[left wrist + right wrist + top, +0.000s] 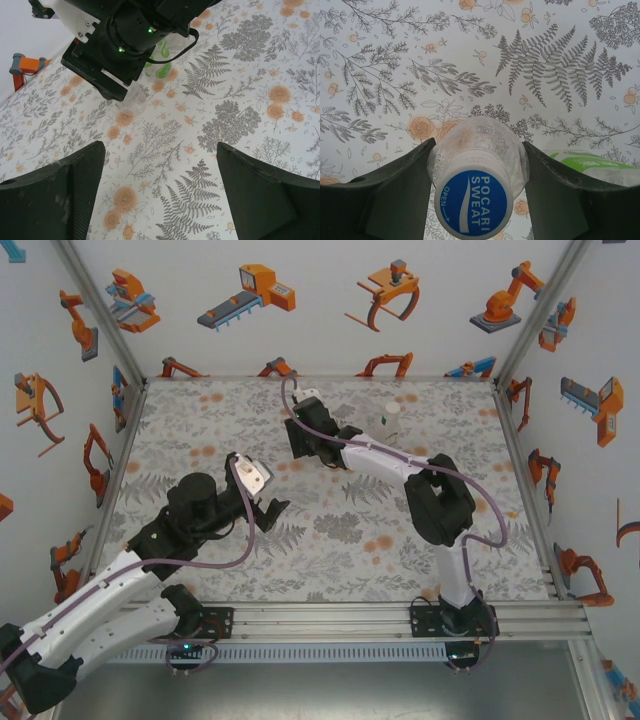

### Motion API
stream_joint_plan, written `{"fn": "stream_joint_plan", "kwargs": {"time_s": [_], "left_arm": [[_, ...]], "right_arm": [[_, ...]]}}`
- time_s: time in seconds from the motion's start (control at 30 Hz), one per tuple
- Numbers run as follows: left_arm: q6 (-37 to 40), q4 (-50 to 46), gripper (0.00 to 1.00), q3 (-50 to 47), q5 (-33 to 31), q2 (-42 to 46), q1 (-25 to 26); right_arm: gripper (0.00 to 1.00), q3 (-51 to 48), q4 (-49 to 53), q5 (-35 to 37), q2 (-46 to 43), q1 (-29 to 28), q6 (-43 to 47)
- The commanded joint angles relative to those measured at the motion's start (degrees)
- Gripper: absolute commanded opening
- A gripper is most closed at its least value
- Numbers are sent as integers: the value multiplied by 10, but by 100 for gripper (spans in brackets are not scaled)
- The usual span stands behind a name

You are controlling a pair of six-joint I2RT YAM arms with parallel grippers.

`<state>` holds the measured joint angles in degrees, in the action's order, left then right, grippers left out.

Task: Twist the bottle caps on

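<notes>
**Right arm.** The right fingers (385, 200) are clamped on the clear bottle (480, 145). The bottle sits between the two fingers, and its wall touches the inner face of each. The blue cap (474, 202) sits on the neck of this bottle, at the end nearest the wrist camera. Its top is printed "POCARI SWEAT" and "OPEN", with a curved arrow. It cannot be determined whether the cap is threaded fully home. The bottle's base points away from the fingers toward the tabletop (200, 420). Contact between the base and the tabletop cannot be confirmed.

**Green bottle.** The green bottle (590, 162) lies just beside the outer face of one right finger, on the right-hand side of the right wrist view, and is partly hidden by that finger. A green-and-white label is visible on it. From the frames it cannot be told whether the bottle touches the finger.

**Left arm.** The left fingers (50, 200) stand wide apart. The gap between them opens onto bare patterned tabletop. In the left wrist view the right arm's fingers and the clear bottle are ahead of the left fingers and well apart from them. The green bottle shows just beyond.

**Green bottle's cap.** A pale cap (394, 407) is on the green bottle's top.
</notes>
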<state>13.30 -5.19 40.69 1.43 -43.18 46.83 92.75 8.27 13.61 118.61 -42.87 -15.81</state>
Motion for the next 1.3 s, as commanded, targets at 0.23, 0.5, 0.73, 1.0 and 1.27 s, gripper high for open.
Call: {"fn": "stream_joint_plan", "kwargs": {"time_s": [0.23,0.5,0.73,1.0,1.27], "left_arm": [[-10,0,85,-7,-8,5,-2],[-5,8,86,-9,-47,-1,-8],[-38,17,92,-2,-117,-43,-62],[-45,59,97,-10,-186,-106,-117],[-36,135,97,-44,-220,-167,-202]], "right_arm": [[80,35,20,9,-21,2,10],[81,53,61,-1,-87,2,21],[86,-7,103,22,-191,8,51],[99,-166,120,84,-347,53,89],[99,-367,65,122,-470,172,130]]}}
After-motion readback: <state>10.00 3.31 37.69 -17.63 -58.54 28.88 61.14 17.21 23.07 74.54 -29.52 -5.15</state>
